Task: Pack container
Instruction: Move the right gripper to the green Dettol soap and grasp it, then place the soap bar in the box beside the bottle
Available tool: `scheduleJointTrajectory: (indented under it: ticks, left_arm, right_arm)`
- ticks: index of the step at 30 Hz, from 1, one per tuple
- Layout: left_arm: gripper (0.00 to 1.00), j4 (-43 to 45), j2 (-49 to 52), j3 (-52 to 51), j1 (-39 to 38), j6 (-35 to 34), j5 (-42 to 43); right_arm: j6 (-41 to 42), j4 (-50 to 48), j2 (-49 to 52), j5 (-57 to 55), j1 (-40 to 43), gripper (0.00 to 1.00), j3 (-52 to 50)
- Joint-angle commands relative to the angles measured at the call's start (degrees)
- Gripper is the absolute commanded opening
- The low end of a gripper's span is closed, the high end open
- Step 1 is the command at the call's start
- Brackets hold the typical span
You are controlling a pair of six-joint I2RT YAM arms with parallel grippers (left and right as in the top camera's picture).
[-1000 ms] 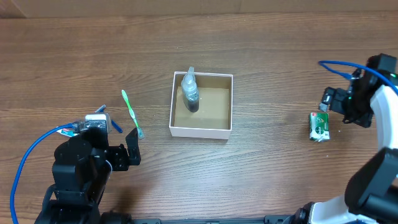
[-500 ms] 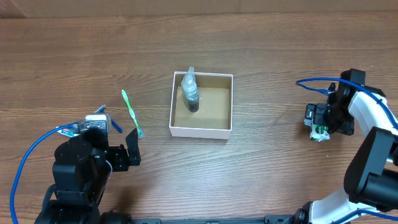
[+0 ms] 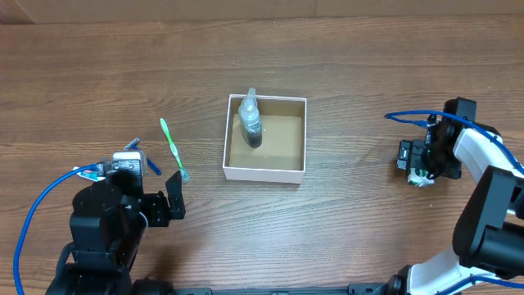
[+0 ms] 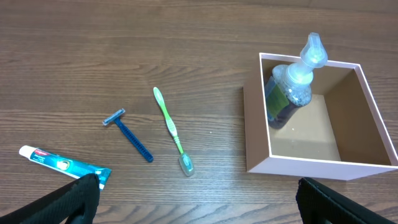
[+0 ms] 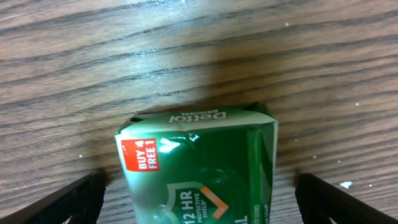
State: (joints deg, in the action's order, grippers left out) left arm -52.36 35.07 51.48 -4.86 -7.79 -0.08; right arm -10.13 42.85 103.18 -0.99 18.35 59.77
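Note:
The container (image 3: 264, 171) is a white square box with a brown inside at the table's middle; it also shows in the left wrist view (image 4: 305, 167). A clear bottle (image 3: 250, 120) stands in its left part, also seen in the left wrist view (image 4: 291, 87). My right gripper (image 3: 419, 166) is open and sits right over a green soap packet (image 5: 199, 168), its fingers apart on either side of it. My left gripper (image 3: 160, 201) is open and empty at the near left. A green toothbrush (image 3: 173, 149), a blue razor (image 4: 130, 135) and a toothpaste tube (image 4: 62, 164) lie left of the box.
Blue cables trail from both arms. The right arm's white body (image 3: 491, 197) fills the right edge.
My right gripper has moved left and down onto the soap packet, now hiding most of it from overhead. The left arm has not moved.

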Motion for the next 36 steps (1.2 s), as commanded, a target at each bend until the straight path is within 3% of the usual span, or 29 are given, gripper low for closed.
scheduleJointTrajectory:
  ticks: [1,11,18,23,28,32,36]
  left_arm:
    - [1.0,0.1,0.1,1.5,0.2,0.1,-0.5]
    - [1.0,-0.1,0.1,1.5,0.2,0.1,-0.5]
    - [1.0,-0.1,0.1,1.5,0.2,0.1,-0.5]
    - [1.0,-0.1,0.1,1.5,0.2,0.1,-0.5]
    - [1.0,-0.1,0.1,1.5,0.2,0.1,-0.5]
    - [1.0,-0.1,0.1,1.5,0.2,0.1,-0.5]
    - [1.0,-0.1,0.1,1.5,0.2,0.1,-0.5]
  right_arm:
    - [-0.9,-0.3,-0.2,1.1,0.2,0.99,-0.3]
    - [-0.8,-0.8,-0.2,1.1,0.2,0.93,-2.8]
    - [-0.6,-2.5,-0.2,1.9,0.0,0.52,-2.7]
    - [-0.4,-3.3,-0.2,2.8,0.0,0.38,-2.7]
    - [4.2,-2.0,-0.3,3.0,0.0,0.04,-0.2]
    - [10.6,9.3,-2.9,5.9,-1.8,0.04,12.7]
    - [13.0,19.8,-7.8,6.0,-11.2,0.04,25.0]
